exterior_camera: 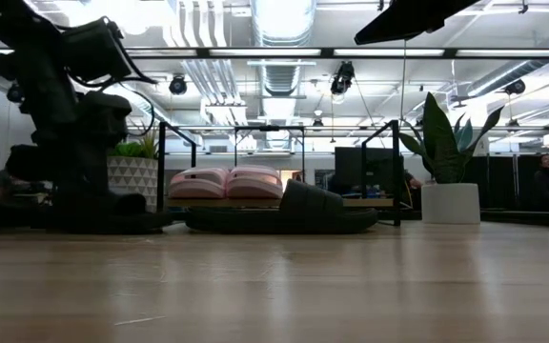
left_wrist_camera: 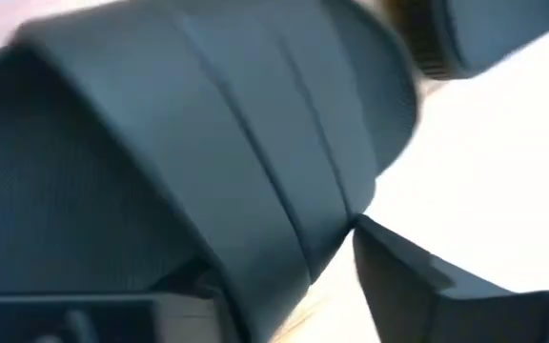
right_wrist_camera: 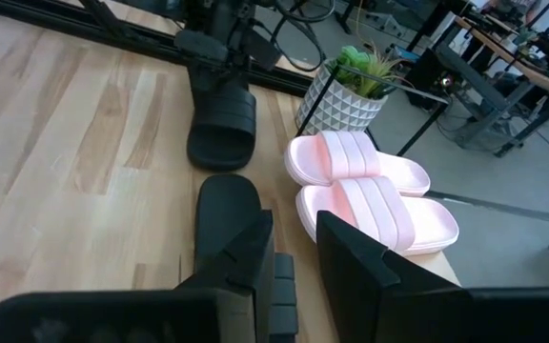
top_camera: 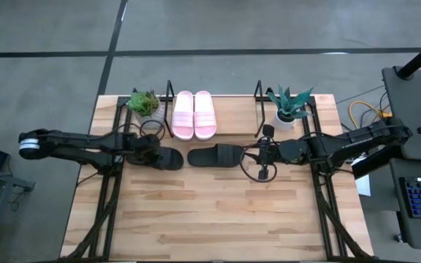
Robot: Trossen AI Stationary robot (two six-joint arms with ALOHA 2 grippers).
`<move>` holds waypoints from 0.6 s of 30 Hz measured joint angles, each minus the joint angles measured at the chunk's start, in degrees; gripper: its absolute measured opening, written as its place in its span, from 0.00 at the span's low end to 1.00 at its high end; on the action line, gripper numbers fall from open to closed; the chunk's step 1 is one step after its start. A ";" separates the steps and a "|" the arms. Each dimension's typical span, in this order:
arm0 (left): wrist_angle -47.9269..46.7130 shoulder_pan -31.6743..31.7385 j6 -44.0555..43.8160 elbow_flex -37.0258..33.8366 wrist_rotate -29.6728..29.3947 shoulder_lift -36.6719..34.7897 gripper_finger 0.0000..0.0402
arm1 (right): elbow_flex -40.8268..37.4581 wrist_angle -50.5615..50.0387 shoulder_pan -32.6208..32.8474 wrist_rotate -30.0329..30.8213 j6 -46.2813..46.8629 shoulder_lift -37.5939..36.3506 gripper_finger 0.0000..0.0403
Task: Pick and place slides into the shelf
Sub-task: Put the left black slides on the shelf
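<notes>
Two pale pink slides lie side by side on the base of the shelf, between its black wire end frames. Two black slides lie flat on the table in front of it. My left gripper is low over the left black slide. My right gripper hovers above the right end of the other black slide, its fingers slightly apart and the table showing between them. My left gripper has the left black slide's strap between its fingers, at the strap's side edge. One finger lies toward the footbed under the strap, and the other finger is outside it. It reaches in low from the table's left. The slide's sole rests on the table.
A potted plant in a patterned white pot stands by the shelf's left frame. A taller plant in a white pot stands by the right frame. Bare wood spreads toward the near edge. A person sits far behind.
</notes>
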 joint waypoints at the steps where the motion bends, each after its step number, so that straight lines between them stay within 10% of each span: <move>1: 1.16 0.00 0.70 -0.42 0.48 -0.01 0.30 | 0.00 0.00 0.00 0.00 0.00 0.00 0.18; 7: 6.44 -0.02 4.75 -1.07 3.95 -0.42 0.03 | 0.00 0.00 0.00 0.00 0.00 0.00 0.18; 18: 8.38 -1.09 6.76 2.51 6.95 -6.57 0.00 | 0.00 0.00 0.00 0.00 -0.18 -0.86 0.18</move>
